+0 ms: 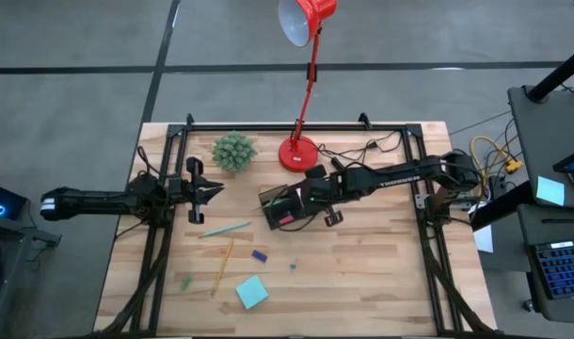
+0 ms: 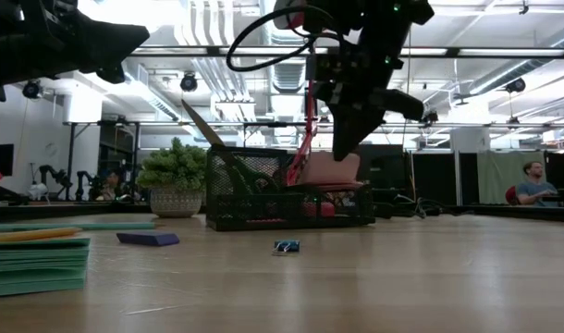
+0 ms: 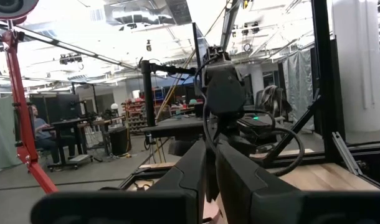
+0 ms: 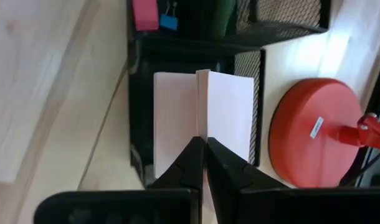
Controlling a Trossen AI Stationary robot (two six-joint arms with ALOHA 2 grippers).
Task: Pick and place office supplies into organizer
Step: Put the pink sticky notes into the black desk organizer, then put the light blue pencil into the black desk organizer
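Right wrist view showed the right gripper (image 4: 202,149) clenched on a pale pink square sticky-note pad (image 4: 224,109), held over the front compartment of the black mesh organizer tray (image 4: 283,18), just beside the red round lamp base (image 4: 314,134). Farther off in the high view, the left gripper (image 1: 210,190) hovered closed and empty near the green spiky plant (image 1: 234,151).

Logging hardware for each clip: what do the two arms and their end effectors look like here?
Both arms are dark, nearly black, built of slim jointed segments. The right arm carries pale lettering along its forearm, and a black cable loops beside its wrist. The left arm is plain, with a pale patch at its outer end. Each end effector, left and right, has two dark, tapering fingers.
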